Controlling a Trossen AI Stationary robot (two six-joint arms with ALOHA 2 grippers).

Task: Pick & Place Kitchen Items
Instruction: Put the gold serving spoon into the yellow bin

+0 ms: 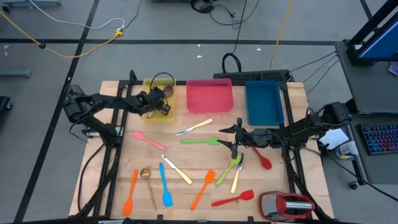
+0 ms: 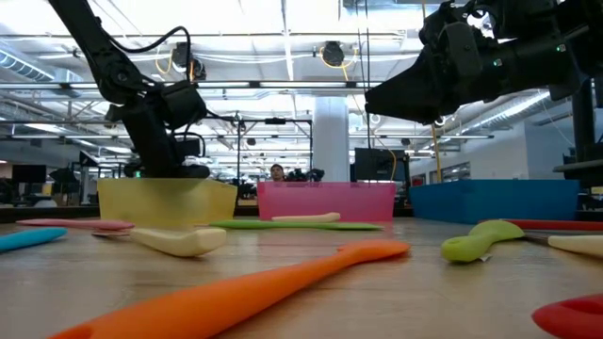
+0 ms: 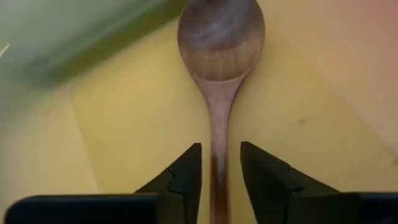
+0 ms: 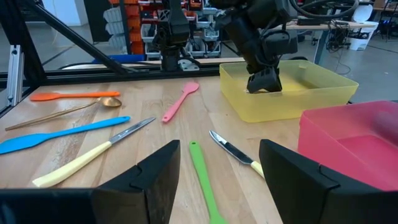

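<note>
- The left claw is pictured at upper left of the high view, lowered into the yellow tray; in the left wrist view its fingers are seen parted, standing either side of the handle of a wooden spoon without pressing on it.
- The spoon's bowl is shown lying against the tray's yellow floor, so the spoon is judged to be released or nearly so.
- A snag is judged possible: with the handle between the fingers, a lift begun off-centre could drag the spoon up or tip it over the tray wall.
- The right claw is seen partly open and empty at centre right of the high view, hovering over the counter above a green spatula.
- A cream-handled knife lies just beside that spatula; a descent slightly off line could be expected to catch both, or push the slim handle aside.
- The other utensils, among them an orange spatula, a blue spatula and a pink spatula, are spread across the lower half of the high view, with the pink tray and blue tray above.
</note>
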